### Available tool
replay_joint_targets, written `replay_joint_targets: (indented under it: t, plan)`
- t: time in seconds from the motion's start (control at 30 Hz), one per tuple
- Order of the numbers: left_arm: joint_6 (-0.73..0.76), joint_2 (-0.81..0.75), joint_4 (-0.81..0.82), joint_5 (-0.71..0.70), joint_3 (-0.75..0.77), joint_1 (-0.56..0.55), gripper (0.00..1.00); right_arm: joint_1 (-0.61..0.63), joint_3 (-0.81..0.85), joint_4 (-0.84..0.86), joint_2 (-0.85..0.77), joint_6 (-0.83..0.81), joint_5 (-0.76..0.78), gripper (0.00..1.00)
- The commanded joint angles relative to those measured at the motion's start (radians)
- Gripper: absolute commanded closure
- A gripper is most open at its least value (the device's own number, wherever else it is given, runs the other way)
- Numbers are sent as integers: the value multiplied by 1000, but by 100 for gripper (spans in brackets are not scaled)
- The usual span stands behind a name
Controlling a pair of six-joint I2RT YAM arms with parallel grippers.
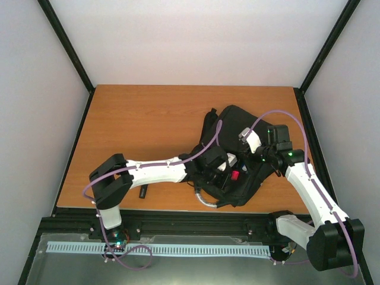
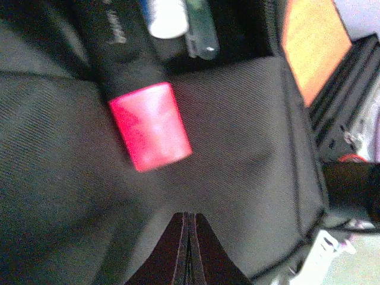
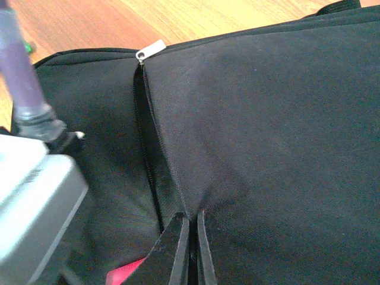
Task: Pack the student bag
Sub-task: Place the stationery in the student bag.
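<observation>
The student bag point(image 1: 237, 148), a large black fabric backpack, lies on the right half of the table with a pocket unzipped. A black marker with a red cap point(image 2: 151, 126) sticks out of the pocket; the cap also shows in the top view point(image 1: 235, 175). A white-capped item point(image 2: 168, 18) and a clear pen point(image 2: 202, 37) lie deeper inside. My left gripper point(image 2: 189, 218) point(image 1: 227, 169) is shut and empty, just above the bag fabric point(image 2: 237, 136) below the red cap. My right gripper point(image 3: 190, 218) point(image 1: 246, 160) is shut, pinching the bag fabric point(image 3: 267, 130) at the zipper edge.
A silver zipper pull point(image 3: 150, 50) sits at the far end of the open zipper. The left gripper's grey body point(image 3: 35, 196) is close on the left of the right jaws. A small dark object point(image 1: 143, 192) lies on the wooden table point(image 1: 148, 119) near its front edge.
</observation>
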Motion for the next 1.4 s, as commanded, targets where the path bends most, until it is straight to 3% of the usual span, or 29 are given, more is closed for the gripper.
replay_joint_targets:
  t: [0.0, 0.3, 0.77, 1.07, 1.37]
  plan:
    - [-48, 51, 65, -128, 24, -8, 99, 3, 12, 34, -14, -11, -60, 96]
    - [-47, 137, 166, -196, 61, -8, 99, 3, 12, 33, -9, -11, -70, 96]
    - [-139, 201, 271, -426, 111, 15, 99, 3, 12, 33, -6, -12, -65, 96]
    - [-163, 182, 554, -481, 10, 19, 99, 3, 12, 34, -6, -11, -62, 95]
    - [-206, 144, 613, -476, -61, 19, 99, 3, 12, 40, -10, -7, -36, 96]
